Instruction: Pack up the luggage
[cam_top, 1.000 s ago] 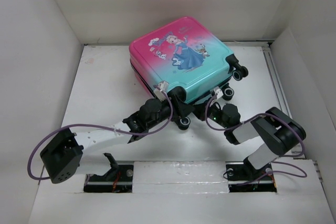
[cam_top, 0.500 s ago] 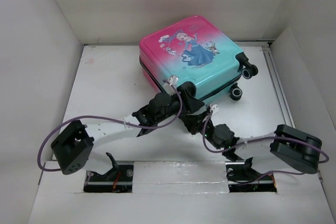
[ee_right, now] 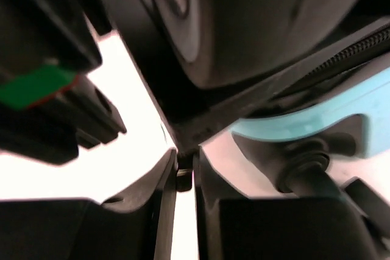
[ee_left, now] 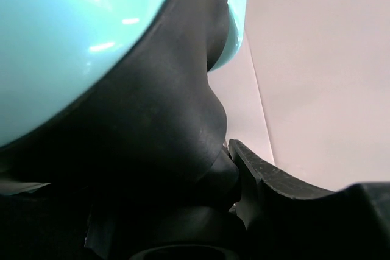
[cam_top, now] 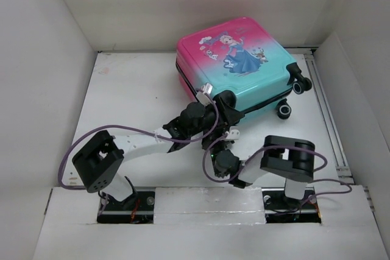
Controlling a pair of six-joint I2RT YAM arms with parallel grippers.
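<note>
The luggage [cam_top: 244,65] lies shut on the white table [cam_top: 134,95], princess print up, pink end far and teal end near. My left gripper [cam_top: 224,106] is at its near left corner, shut on a black wheel mount [ee_left: 152,126] under the teal shell [ee_left: 73,41]. Only one finger [ee_left: 268,178] shows there. My right gripper [cam_top: 226,140] sits just below that corner, shut on a small dark zipper pull [ee_right: 184,172]. The zipper track [ee_right: 341,59] and a black wheel [ee_right: 244,22] show above it.
Two black wheels [cam_top: 298,86] [cam_top: 284,111] stick out at the luggage's right side. White walls close in the table at the left [cam_top: 42,89], back and right [cam_top: 359,89]. The right arm's elbow [cam_top: 289,153] is folded near the front edge.
The luggage has slid away and to the right. My left arm stretched after it, holding the corner. My right arm folded back and its gripper moved left, under the corner.
</note>
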